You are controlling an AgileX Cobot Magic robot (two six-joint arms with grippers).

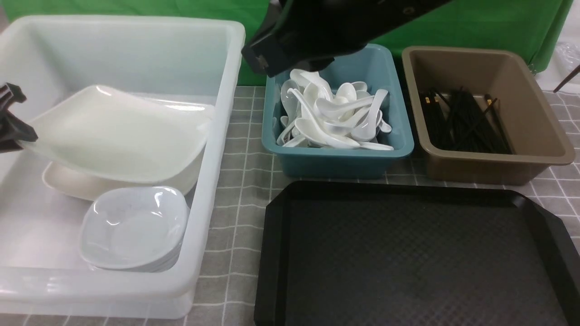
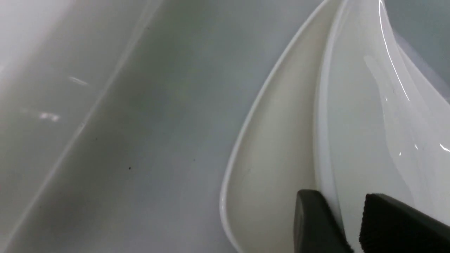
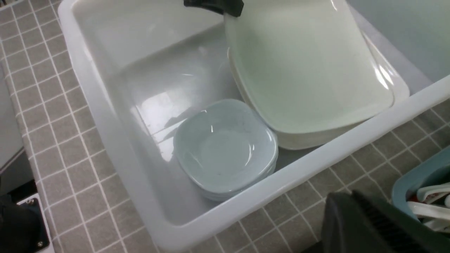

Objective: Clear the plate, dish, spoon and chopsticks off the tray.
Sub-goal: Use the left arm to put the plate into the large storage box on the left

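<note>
Left end effector (image 2: 344,198) straddled the tilted plate (image 1: 118,136) rim (grip or release, I couldn't tell); right end effector (image 1: 267,61) hung clenched above the teal tub (image 1: 340,158).

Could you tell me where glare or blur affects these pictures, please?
Front view: glare streaks on the plate, right arm underexposed overhead; left wrist view: close, soft, highlights along the plate's rim; right wrist view: reflections on the white tub floor.
</note>
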